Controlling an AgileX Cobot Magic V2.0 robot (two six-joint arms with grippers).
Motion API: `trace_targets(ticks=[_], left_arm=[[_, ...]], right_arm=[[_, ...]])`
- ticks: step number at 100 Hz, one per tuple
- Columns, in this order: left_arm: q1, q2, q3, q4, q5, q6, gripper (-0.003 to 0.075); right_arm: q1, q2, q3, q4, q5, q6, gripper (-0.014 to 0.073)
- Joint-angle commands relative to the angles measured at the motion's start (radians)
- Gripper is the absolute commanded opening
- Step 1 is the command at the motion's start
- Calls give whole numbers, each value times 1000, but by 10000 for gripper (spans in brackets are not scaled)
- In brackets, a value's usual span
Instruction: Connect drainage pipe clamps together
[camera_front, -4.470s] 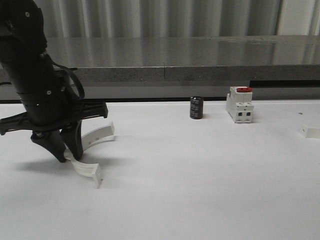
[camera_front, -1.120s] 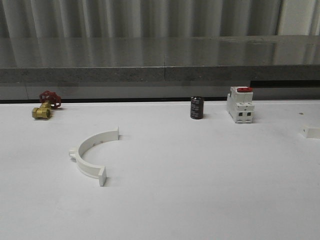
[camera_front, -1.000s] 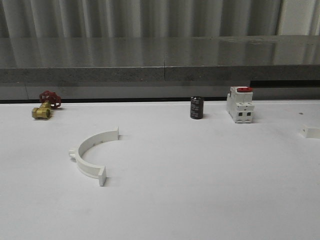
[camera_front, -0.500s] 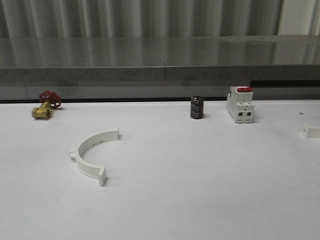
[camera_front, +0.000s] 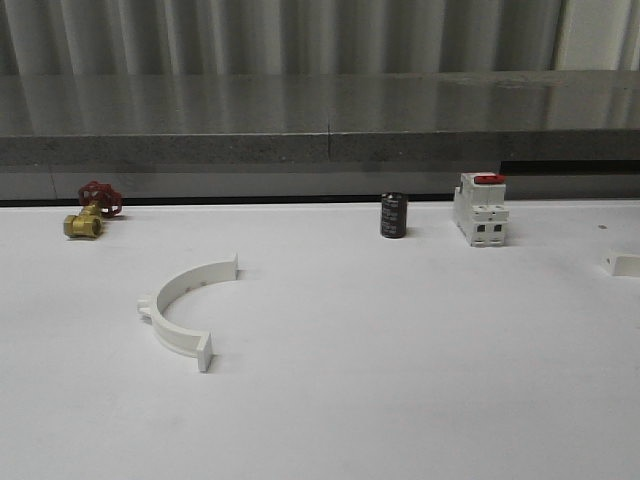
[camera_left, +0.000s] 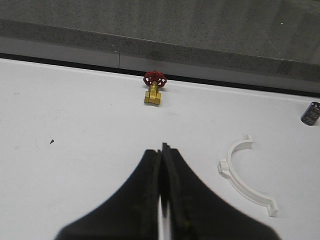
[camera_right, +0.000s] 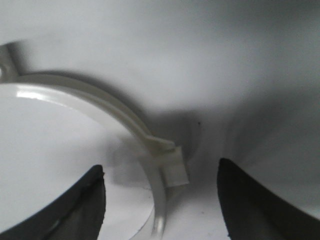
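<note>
no brand, label or writing is showing legibly on anything here — the white switch (camera_front: 480, 209) with its red top and the black cylinder (camera_front: 393, 215) are too small to read.

in the front view, one drainage pipe clamp half (camera_front: 185, 305) is lying flat on the white counter (camera_front: 400, 340), toward the left. it is a white plastic semicircular band, its open side facing right, with a flat tab at each end and a small lug sticking out on its outer curve. the same half is showing in the left wrist view (camera_left: 245, 175), well apart from the left tool (camera_left: 162, 200), whose two dark fingers are pressing together with nothing between them.

a second clamp half (camera_right: 100, 120) is lying on the counter in the right wrist view, close under the camera: a glossy white curved band with a small squared lug on its outer side and a flat tab at one end, partly blurred. the right tool (camera_right: 160, 200) is hanging over it with its fingers (camera_right: 75, 200) spread wide, one on each side of the band and not touching it.

a brass valve with a red handwheel (camera_front: 90, 212) is sitting at the far left near the counter's back edge, the black cylinder and the switch are standing further right along that edge, and a small white piece (camera_front: 622, 264) is lying at the far right.
</note>
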Motion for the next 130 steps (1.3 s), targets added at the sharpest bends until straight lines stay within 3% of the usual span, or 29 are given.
trace_targets(ticks=[1, 21, 31, 61, 80, 130], left_arm=[[2, 6, -25, -4, -79, 1, -21], [2, 6, -25, -4, -79, 1, -21], [2, 6, -25, -4, -79, 1, -21], [2, 6, -25, -4, -79, 1, -21], [2, 6, -25, -4, -79, 1, -21], [2, 6, -25, -4, -77, 1, -21]], right_arm=[[-5, -47, -29, 7, -22, -11, 460], [-5, -47, -29, 7, -29, -11, 125], [-5, -47, -29, 7, -28, -11, 49], [-3, -94, -59, 23, 17, -10, 45], [66, -179, -71, 19, 90, 52, 45], [484, -230, -77, -77, 178, 440, 45]])
